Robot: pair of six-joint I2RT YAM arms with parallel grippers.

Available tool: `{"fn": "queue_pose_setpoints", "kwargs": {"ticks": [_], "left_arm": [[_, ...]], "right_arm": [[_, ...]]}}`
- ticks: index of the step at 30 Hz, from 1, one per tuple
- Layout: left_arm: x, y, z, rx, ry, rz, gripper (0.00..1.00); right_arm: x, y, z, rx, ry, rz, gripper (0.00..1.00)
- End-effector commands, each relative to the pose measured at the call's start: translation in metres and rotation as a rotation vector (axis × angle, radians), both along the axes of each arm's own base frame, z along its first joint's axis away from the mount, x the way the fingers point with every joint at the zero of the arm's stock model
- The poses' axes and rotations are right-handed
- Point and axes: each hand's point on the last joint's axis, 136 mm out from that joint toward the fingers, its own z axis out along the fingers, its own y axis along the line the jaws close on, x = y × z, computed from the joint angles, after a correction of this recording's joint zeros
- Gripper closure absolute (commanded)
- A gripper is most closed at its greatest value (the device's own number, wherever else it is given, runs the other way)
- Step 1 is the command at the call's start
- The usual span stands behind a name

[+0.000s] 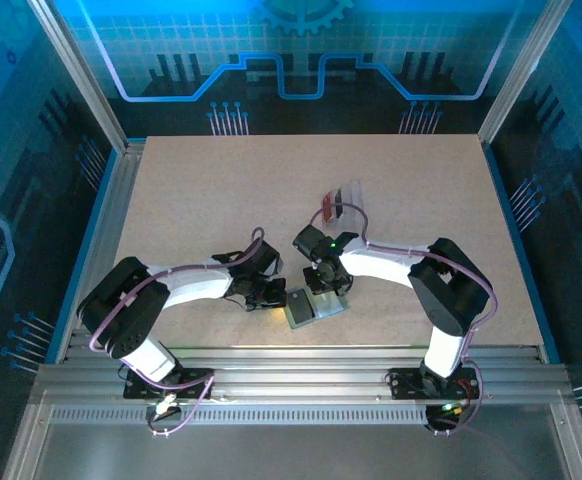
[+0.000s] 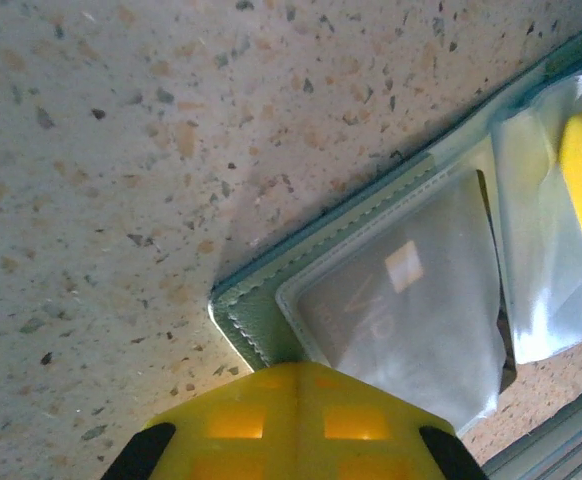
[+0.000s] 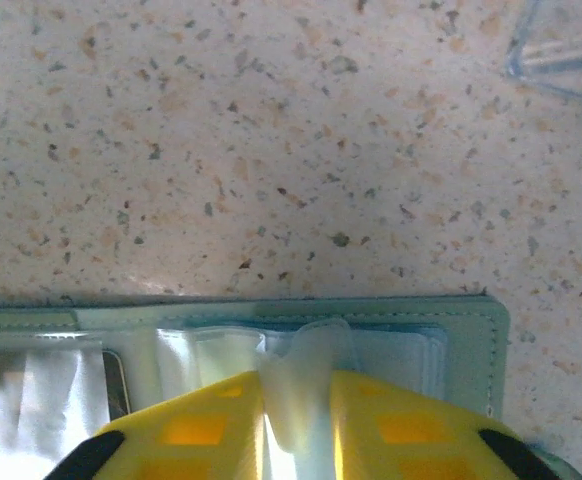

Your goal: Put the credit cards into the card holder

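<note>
Card holder (image 1: 306,308): lies open and flat near the front middle of the table (image 1: 221,190), between the two wrists. Clear pocket leaves face up. One pocket shows a grey rectangle with pale lettering behind frosted plastic; cannot tell if it is one of the task's cards.

Credit cards (image 1: 329,208): a red and a dark strip well behind the holder, at the clear pouch (image 1: 349,198). Too small to tell whether they lie in it or beside it.

Step in hand (judged): preparing the holder, i.e. pinning it and lifting a pocket open. Card insertion not yet done.

Right gripper (image 3: 296,392): fingers nearly together, closing on a clear pocket leaf (image 3: 306,350) that stands up between them.

Left gripper (image 2: 291,390): fingers together, tips over the holder's near stitched edge. Pressing or pinching, cannot tell.

Next move calls for (judged): keep the holder pinned, free one arm to fetch a card, then slide it in edge-first. The leaf is thin and floppy, so it may fall shut.

Pose: both arms fold inward from their bases, elbows out, wrists low and tipped down over the holder
</note>
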Motion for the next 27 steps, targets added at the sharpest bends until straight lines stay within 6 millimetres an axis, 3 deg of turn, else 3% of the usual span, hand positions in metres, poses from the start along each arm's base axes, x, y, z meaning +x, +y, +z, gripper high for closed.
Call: {"fn": "queue_pose_setpoints", "kwargs": {"ticks": [1,6,13,18,20,23,27], "left_arm": [[-0.013,0.003,-0.021,0.020,0.058,-0.004,1.00],[-0.016,0.001,-0.035,0.027,0.075,-0.007,1.00],[-0.017,-0.002,-0.047,0.033,0.087,-0.001,1.00],[-0.014,-0.005,-0.046,0.028,0.080,0.003,1.00],[-0.013,-0.007,-0.045,0.024,0.078,0.003,1.00],[-0.011,-0.009,-0.042,0.018,0.072,0.007,1.00],[-0.009,-0.009,-0.039,0.014,0.065,0.015,1.00]], "right_arm": [[-0.017,-0.019,-0.017,-0.078,0.047,-0.009,0.84],[-0.014,-0.016,-0.004,-0.083,0.015,0.010,1.00],[-0.014,0.007,0.029,-0.030,-0.007,0.061,1.00],[-0.025,0.026,0.035,0.014,0.048,0.090,1.00],[-0.031,0.037,0.032,0.069,0.085,0.094,0.94],[-0.040,0.060,0.031,0.204,0.135,0.107,0.75],[-0.042,0.079,0.045,0.368,0.153,0.116,0.66]]}}
